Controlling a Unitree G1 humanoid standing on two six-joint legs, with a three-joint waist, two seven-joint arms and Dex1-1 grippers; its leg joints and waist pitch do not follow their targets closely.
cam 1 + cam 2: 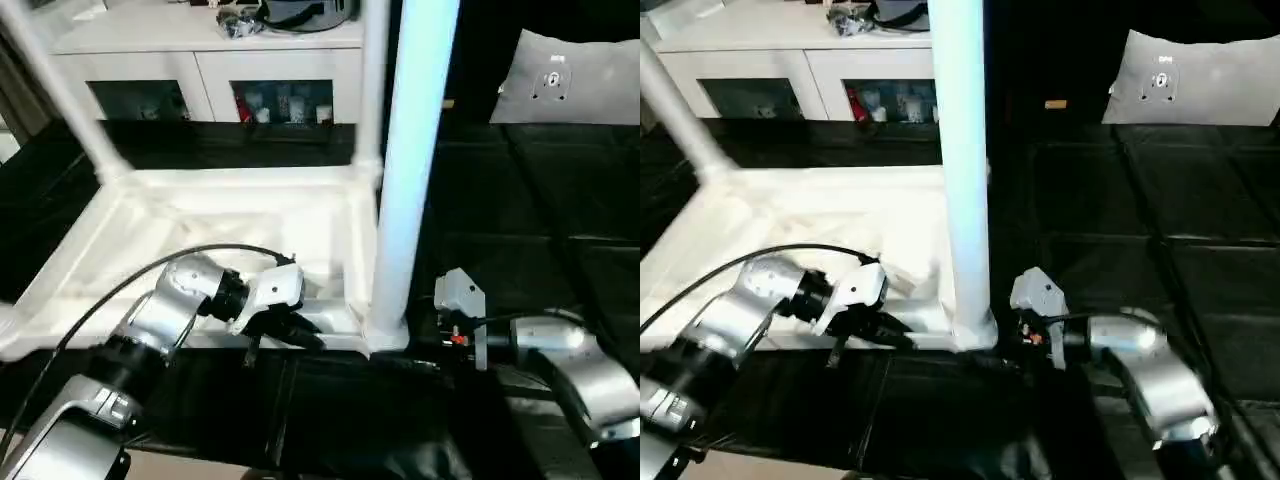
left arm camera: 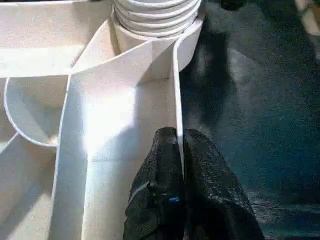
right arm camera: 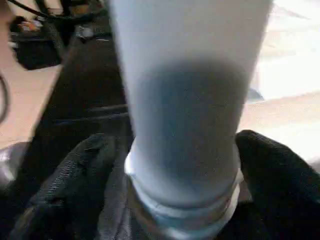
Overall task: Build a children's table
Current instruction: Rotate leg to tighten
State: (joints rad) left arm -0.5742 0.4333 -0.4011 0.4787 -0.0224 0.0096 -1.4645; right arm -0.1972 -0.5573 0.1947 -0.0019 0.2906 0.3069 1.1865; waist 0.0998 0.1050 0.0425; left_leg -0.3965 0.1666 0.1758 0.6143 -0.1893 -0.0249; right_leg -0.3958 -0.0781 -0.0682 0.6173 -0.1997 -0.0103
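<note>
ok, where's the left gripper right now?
In the left eye view the left gripper is at the tabletop's near rim, left of the upright leg; the left wrist view shows its fingers pinching that rim.

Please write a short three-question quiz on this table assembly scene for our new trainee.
1. True or false: the left gripper is shut on the tabletop's rim.
2. How many legs stand upright in the tabletop's corner sockets? A) one B) two C) three
3. What do the right gripper's fingers flank?

Key
1. True: in the left wrist view its two black fingers pinch the thin white rim wall.
2. C: the near leg, one behind it and a far-left one.
3. The base of the near leg, just above its socket; the fingers stand on either side of it.
</note>
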